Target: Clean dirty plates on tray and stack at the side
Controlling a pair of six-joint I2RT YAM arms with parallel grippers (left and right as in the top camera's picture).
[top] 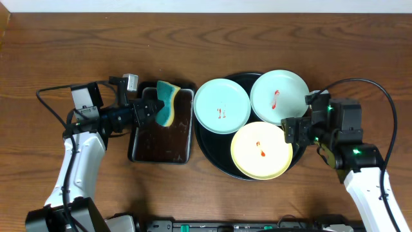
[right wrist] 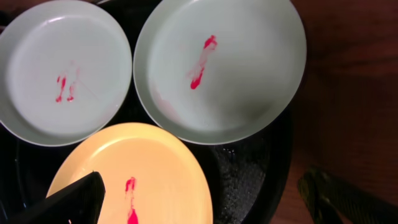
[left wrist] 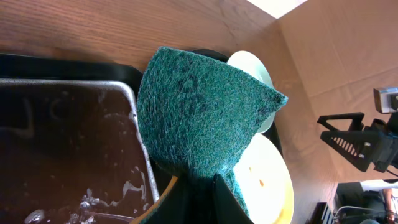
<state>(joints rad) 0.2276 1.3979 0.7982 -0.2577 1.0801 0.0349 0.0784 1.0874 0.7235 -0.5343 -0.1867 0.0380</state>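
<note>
- Black tray holds three plates: left mint plate, right mint plate, yellow plate, all red-smeared.
- Right gripper sits at the tray's right rim, fingers spread wide over the yellow plate's right edge, holding nothing.
- Left gripper, left of the tray, clamps a teal sponge above the metal tray of brown liquid.

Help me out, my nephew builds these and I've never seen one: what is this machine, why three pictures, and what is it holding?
Two robot arms sit at a wooden table. One picture looks down from above; the other two come from cameras on each wrist. The left tool holds a teal sponge over a metal pan of brown liquid. The right tool is open, holding nothing, at the edge of a round black tray. On the tray lie three plates with red smears: two pale blue, one yellow.
</note>
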